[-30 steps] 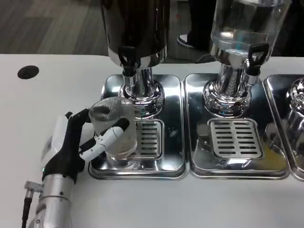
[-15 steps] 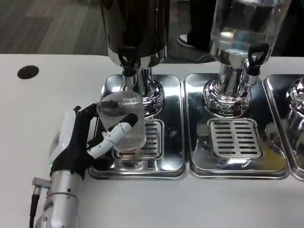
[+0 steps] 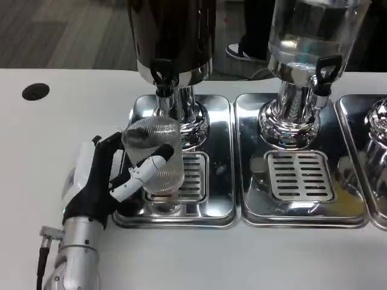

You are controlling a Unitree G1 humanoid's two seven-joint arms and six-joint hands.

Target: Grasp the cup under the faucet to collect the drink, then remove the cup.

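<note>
A clear ribbed plastic cup (image 3: 154, 157) stands over the left steel drip tray (image 3: 217, 181), a little in front of and left of the black faucet (image 3: 162, 75) of the dark drink dispenser (image 3: 172, 36). My left hand (image 3: 106, 181) grips the cup from its left side, thumb across the front and fingers wrapped behind. The cup looks upright, and I cannot tell whether there is any drink in it.
A second dispenser with clear liquid (image 3: 311, 30) and its black faucet (image 3: 323, 72) stands over the middle drip tray (image 3: 302, 181). A third tray (image 3: 369, 157) is cut off at the right edge. A black hole (image 3: 35, 92) marks the table at the far left.
My left hand carried the cup slightly right and toward the faucet between one second ago and half a second ago; since then it has barely moved.
</note>
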